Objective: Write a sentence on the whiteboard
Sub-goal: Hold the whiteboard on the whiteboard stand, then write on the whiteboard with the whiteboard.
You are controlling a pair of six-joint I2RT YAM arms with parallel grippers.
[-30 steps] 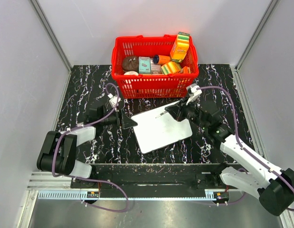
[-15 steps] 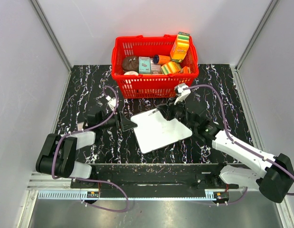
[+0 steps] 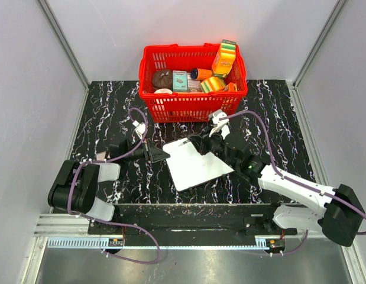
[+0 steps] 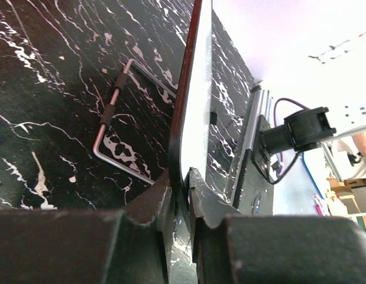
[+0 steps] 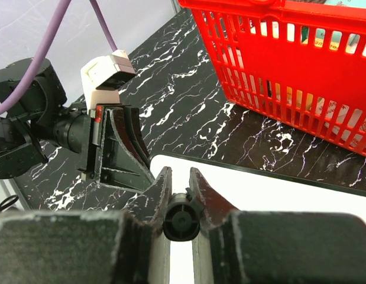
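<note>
The whiteboard point(image 3: 197, 167) is propped up off the black marble table, turned at a slant. Its visible face is blank white; the sentence is out of view. My left gripper point(image 3: 160, 154) is shut on the board's left corner. The left wrist view shows the thin whiteboard point(image 4: 196, 100) edge-on, pinched by the left gripper point(image 4: 181, 182). My right gripper point(image 3: 198, 144) hovers over the board's far left part, shut on a black marker point(image 3: 186, 142) whose tip points left. In the right wrist view the marker's point(image 5: 183, 219) butt end sits in the right gripper point(image 5: 180, 176) above the whiteboard point(image 5: 271, 195).
A red basket point(image 3: 171, 107) full of groceries stands just behind the board, and its wall point(image 5: 289, 77) is close to the right gripper. A bent metal rod point(image 4: 112, 109) is under the board. Grey walls enclose the table on three sides.
The left gripper has closed on the board's corner. The right arm carried the marker leftward across the board, toward the left gripper. The board stayed in place.
</note>
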